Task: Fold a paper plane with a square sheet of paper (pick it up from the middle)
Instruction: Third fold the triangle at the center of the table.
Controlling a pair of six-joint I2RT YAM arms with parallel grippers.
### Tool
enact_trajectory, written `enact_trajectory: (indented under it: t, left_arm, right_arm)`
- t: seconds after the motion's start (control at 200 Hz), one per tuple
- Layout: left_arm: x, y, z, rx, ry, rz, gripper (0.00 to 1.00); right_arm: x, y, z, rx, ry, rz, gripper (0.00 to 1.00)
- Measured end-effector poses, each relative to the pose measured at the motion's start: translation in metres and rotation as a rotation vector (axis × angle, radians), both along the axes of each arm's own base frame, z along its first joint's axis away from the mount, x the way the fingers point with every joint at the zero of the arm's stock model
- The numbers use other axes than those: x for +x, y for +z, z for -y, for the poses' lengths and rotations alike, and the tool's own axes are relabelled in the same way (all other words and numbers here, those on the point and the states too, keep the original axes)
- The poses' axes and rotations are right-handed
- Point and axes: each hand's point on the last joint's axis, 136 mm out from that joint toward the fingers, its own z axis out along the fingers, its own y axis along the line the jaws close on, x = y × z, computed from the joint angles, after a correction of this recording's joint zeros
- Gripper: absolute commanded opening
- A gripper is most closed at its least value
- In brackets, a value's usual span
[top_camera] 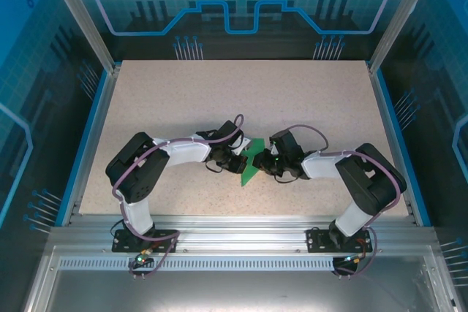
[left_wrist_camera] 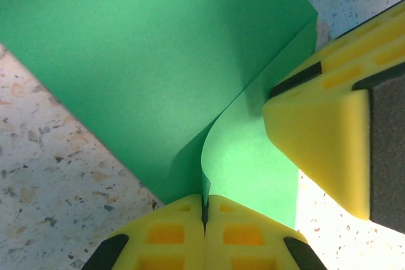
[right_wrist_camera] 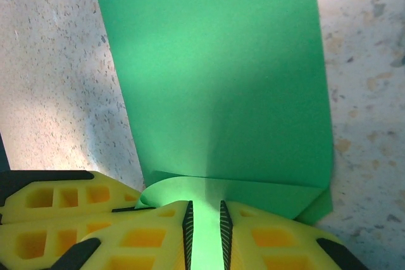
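Note:
The green sheet of paper lies partly folded on the table between both arms, an angular shape with a raised flap. My left gripper comes at it from the left. In the left wrist view that gripper is shut on the curled edge of a flap of the paper. My right gripper comes in from the right. Its jaws stand a narrow gap apart over a folded flap of the paper, and green shows in the gap. The two grippers nearly touch.
The speckled tabletop stretches free behind and beside the arms. Blue rails and glass walls bound it on the left, right and back. The right gripper's yellow finger crowds the left wrist view.

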Motion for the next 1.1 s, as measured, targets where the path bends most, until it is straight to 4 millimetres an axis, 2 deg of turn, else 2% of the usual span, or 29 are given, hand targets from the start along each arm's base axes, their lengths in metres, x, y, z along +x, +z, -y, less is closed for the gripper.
enact_trajectory:
  t: [0.115, 0.345, 0.575, 0.8, 0.955, 1.1]
  left_arm:
    - [0.0, 0.0, 0.0, 0.0, 0.0, -0.001, 0.0]
    - [0.0, 0.0, 0.0, 0.001, 0.0, -0.001, 0.0]
    - [0.0, 0.0, 0.0, 0.001, 0.0, -0.001, 0.0]
    - [0.0, 0.001, 0.0, 0.002, 0.0, -0.003, 0.02]
    - [-0.002, 0.0, -0.002, 0.01, 0.003, -0.013, 0.09]
    - [-0.002, 0.003, -0.002, 0.015, 0.008, -0.022, 0.22]
  right_arm:
    - [0.002, 0.003, 0.003, 0.006, 0.0, 0.002, 0.22]
    - [0.02, 0.019, 0.005, 0.03, -0.007, 0.044, 0.22]
    - [0.019, -0.002, 0.014, -0.003, -0.019, 0.0, 0.22]
    - [0.02, -0.001, 0.015, -0.008, -0.006, 0.012, 0.23]
    - [0.018, 0.005, 0.023, -0.044, 0.005, 0.02, 0.25]
    - [0.025, 0.023, 0.031, -0.069, 0.006, 0.063, 0.25]
